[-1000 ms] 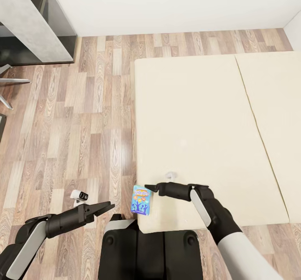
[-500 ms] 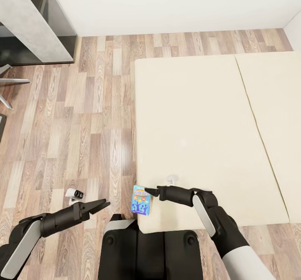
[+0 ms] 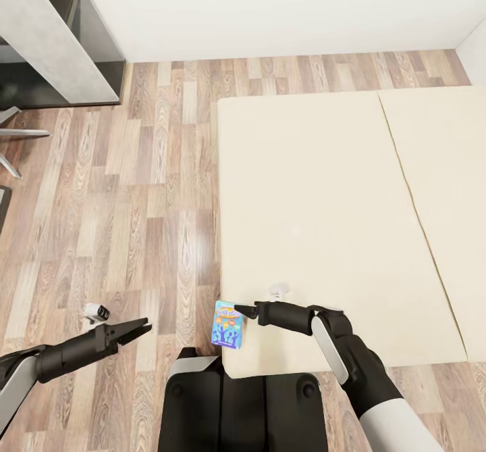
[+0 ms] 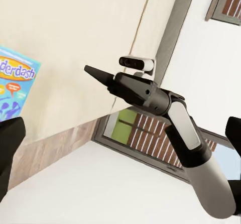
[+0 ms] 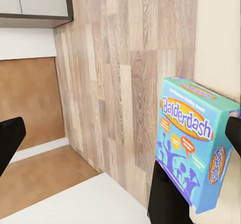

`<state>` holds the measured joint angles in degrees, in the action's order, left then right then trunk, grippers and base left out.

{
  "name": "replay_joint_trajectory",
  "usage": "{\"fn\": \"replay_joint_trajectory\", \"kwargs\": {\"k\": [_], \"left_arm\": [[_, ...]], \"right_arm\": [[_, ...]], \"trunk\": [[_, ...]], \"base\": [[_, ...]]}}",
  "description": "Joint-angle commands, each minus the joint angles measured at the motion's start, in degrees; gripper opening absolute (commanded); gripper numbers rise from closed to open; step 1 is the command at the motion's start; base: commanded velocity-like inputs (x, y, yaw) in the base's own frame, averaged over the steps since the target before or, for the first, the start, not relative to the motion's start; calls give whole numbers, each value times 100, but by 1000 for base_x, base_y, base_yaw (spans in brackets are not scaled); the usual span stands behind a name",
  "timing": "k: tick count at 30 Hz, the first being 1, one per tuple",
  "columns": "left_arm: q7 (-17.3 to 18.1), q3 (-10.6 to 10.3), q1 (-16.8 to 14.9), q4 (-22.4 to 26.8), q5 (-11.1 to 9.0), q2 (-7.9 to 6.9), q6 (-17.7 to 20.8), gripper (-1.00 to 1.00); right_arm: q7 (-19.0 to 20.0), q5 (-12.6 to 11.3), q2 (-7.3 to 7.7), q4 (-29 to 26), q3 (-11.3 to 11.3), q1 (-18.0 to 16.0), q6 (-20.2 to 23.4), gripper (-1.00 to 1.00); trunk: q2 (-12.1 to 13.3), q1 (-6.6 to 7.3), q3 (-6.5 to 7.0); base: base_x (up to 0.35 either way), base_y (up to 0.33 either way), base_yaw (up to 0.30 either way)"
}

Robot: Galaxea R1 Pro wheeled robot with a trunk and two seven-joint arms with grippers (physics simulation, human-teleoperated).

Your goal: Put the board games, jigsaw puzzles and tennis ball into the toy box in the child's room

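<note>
Nearby, the small blue board game [image 3: 229, 325] reads "Balderdash" on orange.

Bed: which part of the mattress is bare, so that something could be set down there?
Almost the whole bed is bare, from the wall side down both mattress sections. Only the near left corner is crowded: the blue game box lies there with the right tool beside it.

Both arms have matte black forearms with light grey panels and white upper segments. The left gripper [image 3: 140, 327] and right gripper [image 3: 244, 308] end in tapered black fingers; small white wrist cameras sit beside them. A black base fills 6 o'clock.
</note>
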<state>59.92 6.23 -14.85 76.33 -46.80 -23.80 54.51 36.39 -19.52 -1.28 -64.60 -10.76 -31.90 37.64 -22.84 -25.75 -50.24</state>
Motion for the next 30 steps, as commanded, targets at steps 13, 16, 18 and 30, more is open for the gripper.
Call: {"fn": "replay_joint_trajectory", "kwargs": {"k": [13,16,18,30], "left_arm": [[2,189,-1,-71,145,-66,32,100],[-2,200,-1,-73,187,-69,30,100],[-8,206,-1,-73,247,-71,27,100],[-152,309,-3,-83,698,-65,29,100]], "right_arm": [[-16,-34,63,91,5,-1,-66,100],[-21,-34,72,98,6,-1,-69,100],[-28,-34,90,100,7,-1,-71,100],[-340,-49,108,26,41,-1,-21,100]], "trunk": [[-9,-3,-4],[-9,-3,-3],[-9,-3,-3],[-9,-3,-3]], "base": [[0,0,0],[0,0,0],[0,0,0],[0,0,0]]}}
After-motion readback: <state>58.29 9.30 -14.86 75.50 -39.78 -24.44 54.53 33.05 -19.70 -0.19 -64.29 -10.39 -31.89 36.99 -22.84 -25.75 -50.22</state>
